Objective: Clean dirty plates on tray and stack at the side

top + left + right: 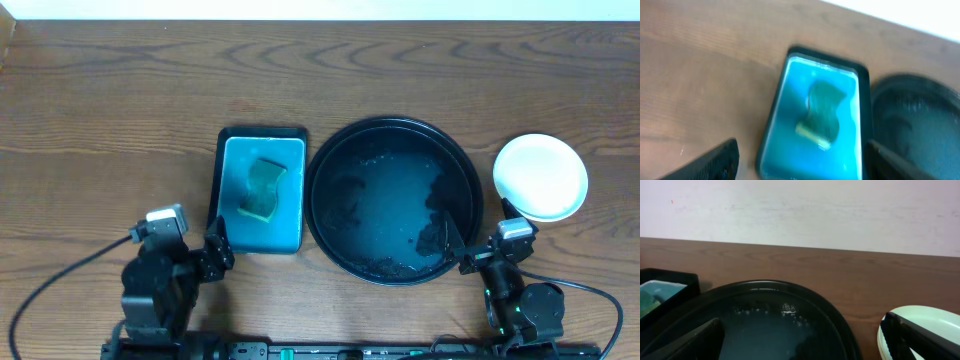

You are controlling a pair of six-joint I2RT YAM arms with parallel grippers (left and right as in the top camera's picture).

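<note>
**Two sets of fingers spread wide, plates beside the tray**

Both pairs stand wide apart and empty. The left fingers sit at the lower left of the overhead view. Their tips are well above the near left corner of a rectangular teal tray. A green and yellow sponge lies in the middle of that tray. The right fingers are at the lower right, with one tip over the rim of the round black tray and the other out toward the plates. The black tray fills the centre of the frame, just beside the teal one, and its floor is wet with a pale, patchy film. The plates rest on the desk at the right of the frame, close to the black tray's rim but apart from it, with the top face plain and pale. In the right wrist view their edge shows at the lower right, but I can't count how many are stacked.
</note>
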